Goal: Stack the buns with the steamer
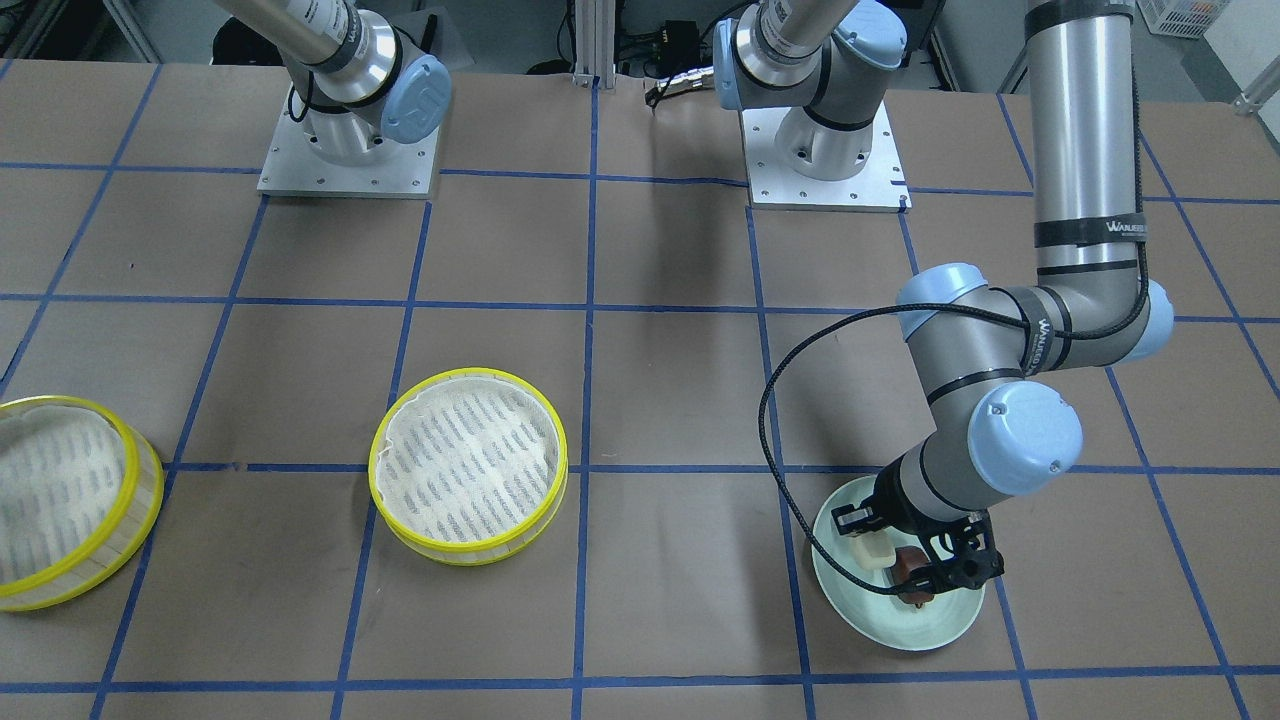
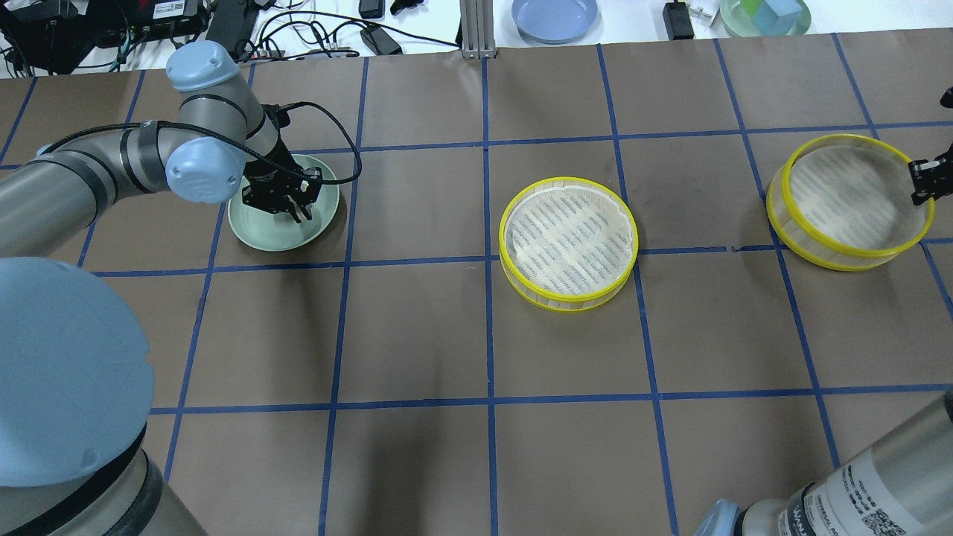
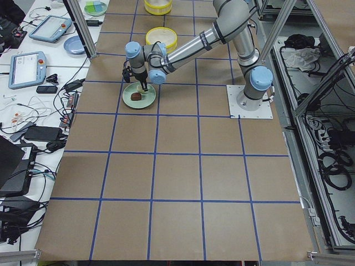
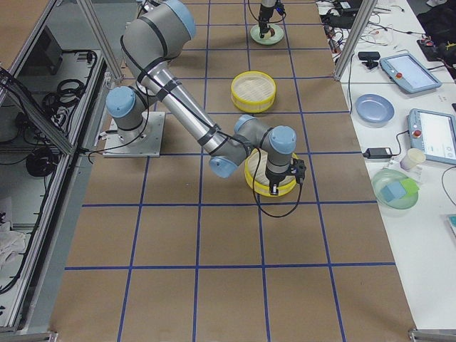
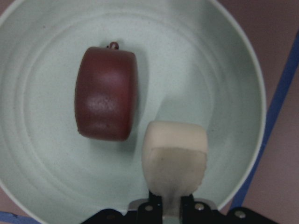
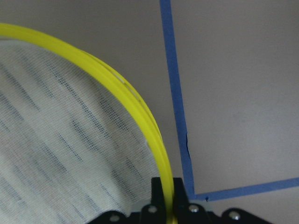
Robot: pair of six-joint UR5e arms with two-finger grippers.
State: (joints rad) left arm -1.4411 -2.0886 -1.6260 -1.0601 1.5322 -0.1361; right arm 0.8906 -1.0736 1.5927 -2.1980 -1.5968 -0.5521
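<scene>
Meanwhile, cream bun (image 5: 175, 151) pinched by left gripper (image 5: 172, 204) at plate (image 5: 224, 70), tray (image 6: 122, 89) rim-clamped by right gripper (image 6: 167, 195); w/ 1 weak squeeze, bun could be dropped.

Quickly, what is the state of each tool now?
Left tool: closed on the cream bun.
Right tool: closed on the yellow rim of the steamer tray.

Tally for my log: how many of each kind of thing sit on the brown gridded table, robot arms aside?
Steamer trays: 2 (middle tray, right-side tray)
Buns: 2 (cream-white bun, reddish-brown bun)
Green plate: 1
Total: 5
</scene>
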